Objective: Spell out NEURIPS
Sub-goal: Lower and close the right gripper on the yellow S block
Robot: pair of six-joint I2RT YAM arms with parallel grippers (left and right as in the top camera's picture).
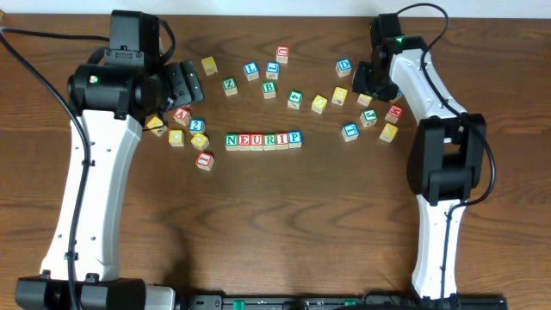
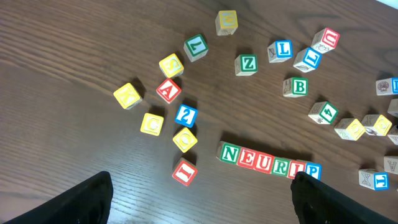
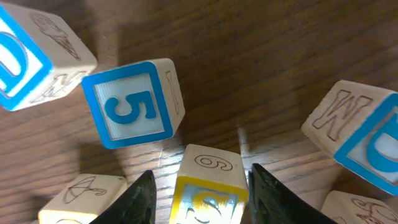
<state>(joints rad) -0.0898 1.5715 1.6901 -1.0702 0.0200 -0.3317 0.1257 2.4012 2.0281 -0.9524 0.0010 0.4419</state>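
NEURIP row (image 1: 263, 140) stands mid-table, one letter short.
Up and left of the row, the left gripper (image 2: 200, 186) hangs spread wide (empty). Up and right of the row, the right gripper (image 3: 202, 190) straddles a yellow block (image 3: 210, 163), just beside a blue 5 block (image 3: 134, 102); I cannot tell whether it pinches.

Cut-offs, right wrist view
Yellow block (image 3: 208, 186) cut by bottom edge, letter unreadable; blue-faced block (image 3: 28, 56) cropped at left edge.
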